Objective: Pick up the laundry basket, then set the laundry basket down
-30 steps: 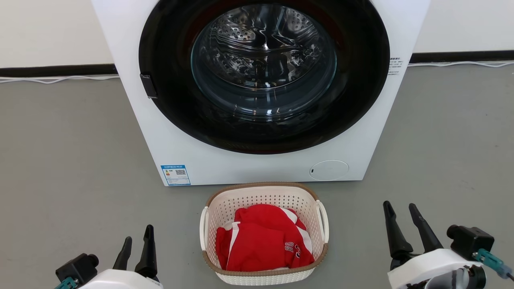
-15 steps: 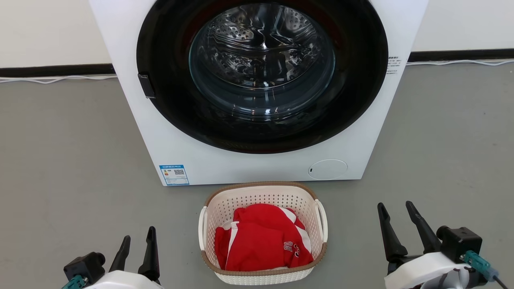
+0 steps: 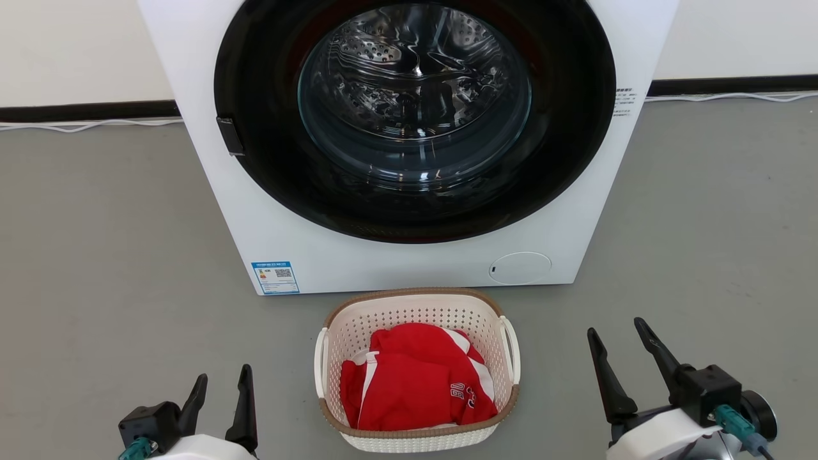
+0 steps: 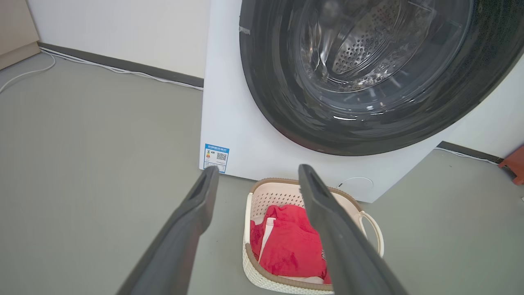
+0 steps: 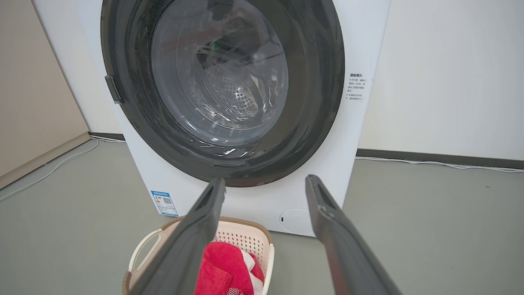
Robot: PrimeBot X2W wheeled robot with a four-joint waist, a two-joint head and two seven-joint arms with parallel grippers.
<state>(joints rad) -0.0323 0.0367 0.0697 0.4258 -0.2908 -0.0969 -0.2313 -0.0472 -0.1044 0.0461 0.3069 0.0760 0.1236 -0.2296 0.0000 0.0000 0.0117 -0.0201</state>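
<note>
- The laundry basket [image 3: 415, 316] is sitting on the floor [image 3: 96, 255], just in front of the washing machine [image 3: 287, 223]. It is lying between the two arms, and neither is touching it.
- The left end effector [image 3: 223, 377] is hovering off the basket's left side with its fingers parted, gripping nothing. The right end effector [image 3: 615, 329] is standing farther off on the right, likewise spread and empty.
- To my eye the basket is looking like thin perforated plastic. That is suggesting something light and fairly stiff, with walls probably giving a little under a squeeze.
- The two white side handles [image 3: 513, 351] are looking like the best places to take hold, one loop for each arm. The brown rim [image 3: 415, 292] is offering a second choice, though smooth plastic may be slipping between narrow fingers.
- A red garment [image 3: 415, 377] with white trim is lying crumpled inside, covering the bottom and staying below the rim. Being soft cloth, it is probably adding little weight, but it may be sliding about if the basket tips, so a level lift is seeming wise.
- Behind the machine's glass, the drum is showing bare metal, with no laundry I can make out.
</note>
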